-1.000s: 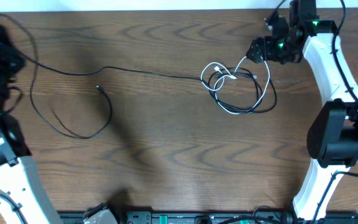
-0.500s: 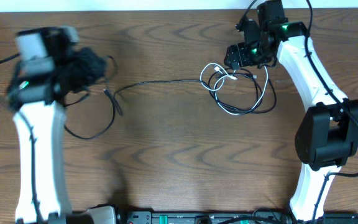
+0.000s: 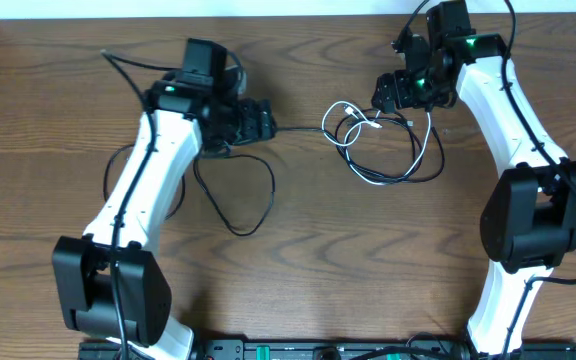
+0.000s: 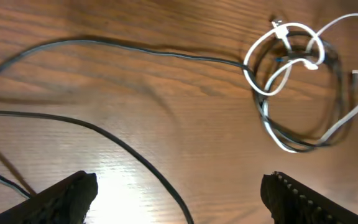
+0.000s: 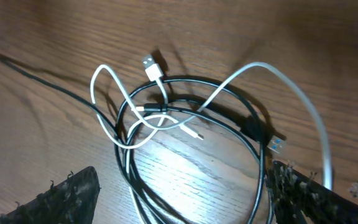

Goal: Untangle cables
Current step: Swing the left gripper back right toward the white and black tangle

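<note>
The left gripper (image 4: 179, 185) stands wide open with nothing held. Its two dark fingers (image 4: 67, 194) show at the lower corners of the left wrist view, far apart. On the wooden table (image 4: 185, 124) beneath it, a stretch of the black cable (image 4: 104, 132) comes in from the gripper's left and curves down between the fingers, with neither seen to touch it. Farther ahead, another run of that cable arcs across the table and joins the knot of cables (image 4: 294, 93), which lies ahead and to the right of this gripper. From overhead, the left gripper (image 3: 260, 122) points toward the knot (image 3: 378, 140). The black cable (image 3: 236, 228) also sags in a slack loop behind it, beside the left arm.

The right gripper (image 5: 182, 180) is open just as wide and empty, with its fingers (image 5: 64, 199) at the lower corners of its own view. The knot of cables (image 5: 185, 118) lies directly ahead of it, reaching down into the gap between the fingers. A black ring of two or more turns (image 5: 229, 106) forms the body of the knot. The white cable (image 5: 98, 78) weaves through the ring in several loops. Its white plug (image 5: 149, 63) lies at the far edge of the ring, and one long white arc passes close to the right-hand finger. From overhead, the right gripper (image 3: 388, 95) sits just beside the far edge of the knot, and the white cable (image 3: 370, 178) runs toward this gripper.
</note>
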Robot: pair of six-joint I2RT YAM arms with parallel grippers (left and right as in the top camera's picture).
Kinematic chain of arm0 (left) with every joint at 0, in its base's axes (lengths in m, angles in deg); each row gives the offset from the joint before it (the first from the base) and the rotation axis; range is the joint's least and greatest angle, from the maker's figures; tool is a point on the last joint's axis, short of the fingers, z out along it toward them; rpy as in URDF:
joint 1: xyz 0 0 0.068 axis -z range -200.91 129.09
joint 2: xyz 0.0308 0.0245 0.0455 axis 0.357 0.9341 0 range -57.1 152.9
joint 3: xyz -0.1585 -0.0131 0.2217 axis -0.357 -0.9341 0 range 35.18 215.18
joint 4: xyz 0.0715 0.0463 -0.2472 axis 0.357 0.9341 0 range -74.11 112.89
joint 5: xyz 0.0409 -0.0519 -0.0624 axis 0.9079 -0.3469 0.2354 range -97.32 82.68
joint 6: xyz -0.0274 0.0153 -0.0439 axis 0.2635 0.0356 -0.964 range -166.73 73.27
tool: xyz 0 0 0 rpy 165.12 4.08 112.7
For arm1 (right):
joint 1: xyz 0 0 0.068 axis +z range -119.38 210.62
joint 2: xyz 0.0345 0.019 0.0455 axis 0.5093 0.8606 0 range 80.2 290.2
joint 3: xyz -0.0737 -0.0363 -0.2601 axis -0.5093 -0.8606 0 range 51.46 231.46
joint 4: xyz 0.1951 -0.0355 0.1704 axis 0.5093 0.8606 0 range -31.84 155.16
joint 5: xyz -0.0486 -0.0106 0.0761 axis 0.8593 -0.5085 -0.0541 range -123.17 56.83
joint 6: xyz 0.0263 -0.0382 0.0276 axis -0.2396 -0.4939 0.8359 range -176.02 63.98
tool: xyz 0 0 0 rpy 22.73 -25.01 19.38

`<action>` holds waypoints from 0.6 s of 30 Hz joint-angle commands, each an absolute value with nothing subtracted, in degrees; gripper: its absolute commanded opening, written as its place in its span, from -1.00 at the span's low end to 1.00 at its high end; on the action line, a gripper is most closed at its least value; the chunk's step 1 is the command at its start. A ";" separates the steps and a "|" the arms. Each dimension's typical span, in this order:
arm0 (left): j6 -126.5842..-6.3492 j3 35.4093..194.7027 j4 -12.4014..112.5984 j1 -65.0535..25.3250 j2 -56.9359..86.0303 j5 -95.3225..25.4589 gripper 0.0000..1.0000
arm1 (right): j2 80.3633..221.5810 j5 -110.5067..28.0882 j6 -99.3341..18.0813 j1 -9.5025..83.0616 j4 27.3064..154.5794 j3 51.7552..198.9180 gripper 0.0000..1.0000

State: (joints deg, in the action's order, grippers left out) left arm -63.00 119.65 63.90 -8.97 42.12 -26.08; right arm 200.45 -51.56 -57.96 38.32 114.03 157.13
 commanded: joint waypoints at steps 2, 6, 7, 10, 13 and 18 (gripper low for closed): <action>-61.34 121.31 62.04 -5.67 40.39 -19.70 0.79 | 199.46 -51.49 -58.24 37.77 114.14 156.71 0.68; -61.69 121.29 58.87 -1.95 40.76 -19.70 0.79 | 199.46 -51.19 -58.22 37.77 114.17 156.71 0.68; -62.35 121.29 58.02 -0.99 41.18 -19.72 0.76 | 199.46 -50.68 -58.18 37.77 114.19 156.71 0.69; -64.77 121.29 54.72 1.94 42.73 -19.72 0.60 | 199.46 -48.37 -56.63 37.77 114.30 156.71 0.69; -66.91 121.29 51.11 4.67 44.70 -19.70 0.47 | 199.48 -47.65 -56.23 37.77 114.49 156.71 0.69; -68.29 121.29 45.61 8.60 49.14 -19.68 0.39 | 199.46 -47.58 -55.80 37.77 114.58 156.71 0.69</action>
State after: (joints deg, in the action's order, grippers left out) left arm -66.65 120.04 46.96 6.97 46.05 -20.46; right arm 200.45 -48.43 -56.71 37.97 114.38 157.13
